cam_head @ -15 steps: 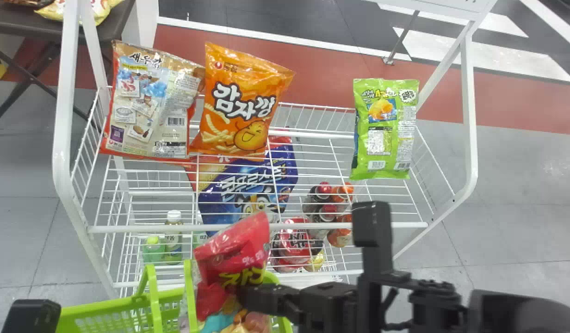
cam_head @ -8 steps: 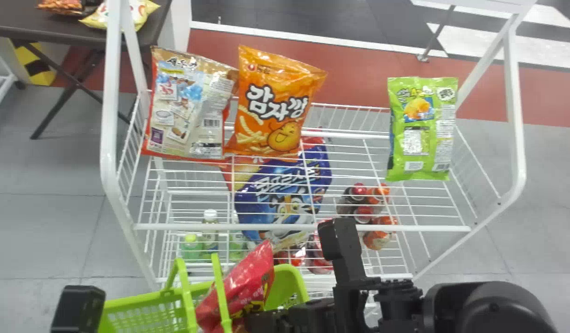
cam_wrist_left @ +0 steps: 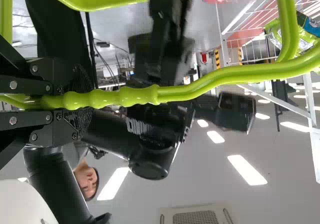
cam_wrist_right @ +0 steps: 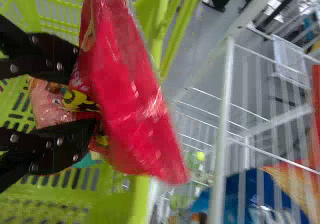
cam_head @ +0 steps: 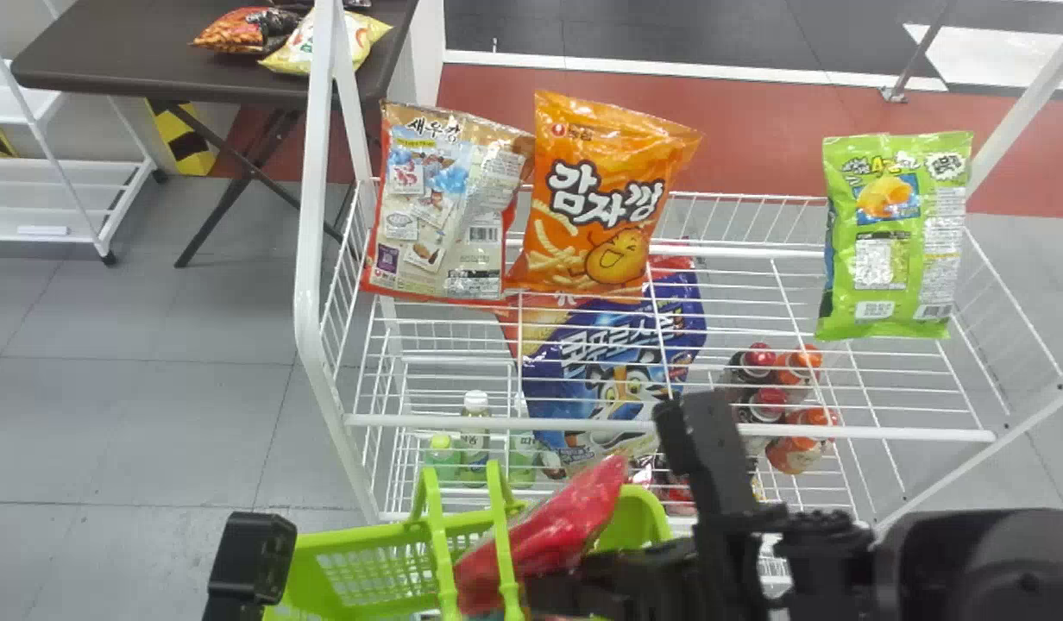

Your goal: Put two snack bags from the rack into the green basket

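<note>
Basket (cam_head: 376, 573) and red bag (cam_head: 557, 535) overlapped beneath the handle (cam_wrist_left: 200, 86), the bag's long axis slanting forward and rightward, toward the rack (cam_head: 669, 425). The right gripper (cam_wrist_right: 86, 96) had it pinched near its rearward end and was the nearer hand; the left gripper (cam_wrist_left: 82, 102) was clenched on the handle. Tucking that forward end inside the rim before release looked like the crux.

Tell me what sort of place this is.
Probably a shop, or a space set up like one: the wire rack displays snack bags, with bottles lower down, and there is a green basket.
</note>
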Motion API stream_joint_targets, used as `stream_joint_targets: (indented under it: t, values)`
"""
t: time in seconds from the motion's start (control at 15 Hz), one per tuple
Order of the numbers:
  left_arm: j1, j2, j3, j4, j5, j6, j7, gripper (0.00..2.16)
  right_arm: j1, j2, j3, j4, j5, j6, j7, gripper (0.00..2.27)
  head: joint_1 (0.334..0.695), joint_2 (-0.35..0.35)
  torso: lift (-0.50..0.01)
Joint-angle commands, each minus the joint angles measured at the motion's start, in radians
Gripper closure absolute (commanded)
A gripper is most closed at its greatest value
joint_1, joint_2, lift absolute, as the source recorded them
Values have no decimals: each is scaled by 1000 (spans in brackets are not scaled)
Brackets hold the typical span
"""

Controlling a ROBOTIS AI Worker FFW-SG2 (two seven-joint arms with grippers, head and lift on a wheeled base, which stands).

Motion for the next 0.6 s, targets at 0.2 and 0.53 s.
stream_joint_targets:
  t: [0.2,0.53]
  values:
    - [1,0,0,-1,-2,1,10,1065,11,-6,-85,-104,-81,5,45,93,695,-169,-3]
    - [0,0,0,-3,-3,1,13,1065,46,-8,-16,-142,-62,5,68,103,695,-118,-3]
